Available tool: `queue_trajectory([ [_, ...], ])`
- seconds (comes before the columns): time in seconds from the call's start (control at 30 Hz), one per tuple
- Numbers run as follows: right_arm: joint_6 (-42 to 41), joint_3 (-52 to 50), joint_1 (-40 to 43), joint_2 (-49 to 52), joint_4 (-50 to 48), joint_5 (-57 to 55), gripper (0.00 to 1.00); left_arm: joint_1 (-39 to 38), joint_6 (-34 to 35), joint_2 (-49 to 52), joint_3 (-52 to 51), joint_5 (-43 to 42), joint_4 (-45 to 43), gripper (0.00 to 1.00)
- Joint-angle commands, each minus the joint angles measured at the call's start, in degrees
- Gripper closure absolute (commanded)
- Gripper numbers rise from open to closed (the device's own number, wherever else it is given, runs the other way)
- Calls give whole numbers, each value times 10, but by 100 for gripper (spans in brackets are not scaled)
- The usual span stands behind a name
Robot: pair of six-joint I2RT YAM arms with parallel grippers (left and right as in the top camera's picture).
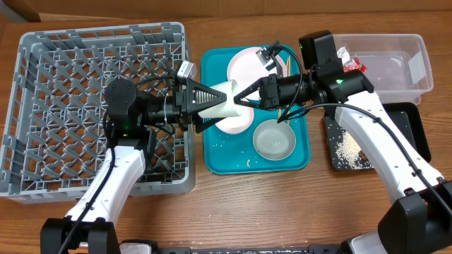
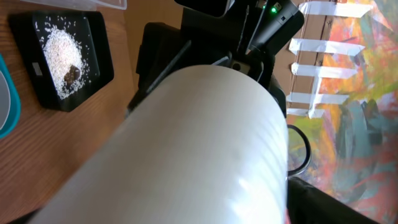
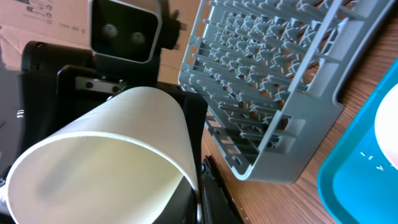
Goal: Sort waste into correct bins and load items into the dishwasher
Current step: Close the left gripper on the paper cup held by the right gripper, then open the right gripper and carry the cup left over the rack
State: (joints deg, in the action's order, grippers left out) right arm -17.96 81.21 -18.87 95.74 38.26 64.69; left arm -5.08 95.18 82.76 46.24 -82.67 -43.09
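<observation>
A white cup lies on its side in the air over the teal tray's left edge, held by my right gripper. My left gripper is open round its base end; the cup's wall fills the left wrist view. My right gripper is shut on the rim, one finger inside the mouth. The grey dish rack stands at the left with nothing in it. A small plate, two bowls and chopsticks are on the teal tray.
The teal tray is in the middle. The clear tub at the back right holds the red wrapper. The black tray holds rice and a brown lump. The rack's corner is near the cup.
</observation>
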Motion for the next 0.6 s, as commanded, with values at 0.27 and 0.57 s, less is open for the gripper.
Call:
queue_trajectory([
  [0.27, -1, 1, -7, 6, -5, -8, 96, -3, 0, 1, 11, 1, -6, 48],
  [0.57, -1, 1, 7, 6, -2, -8, 49, 42, 8, 0, 11, -14, -115, 68],
])
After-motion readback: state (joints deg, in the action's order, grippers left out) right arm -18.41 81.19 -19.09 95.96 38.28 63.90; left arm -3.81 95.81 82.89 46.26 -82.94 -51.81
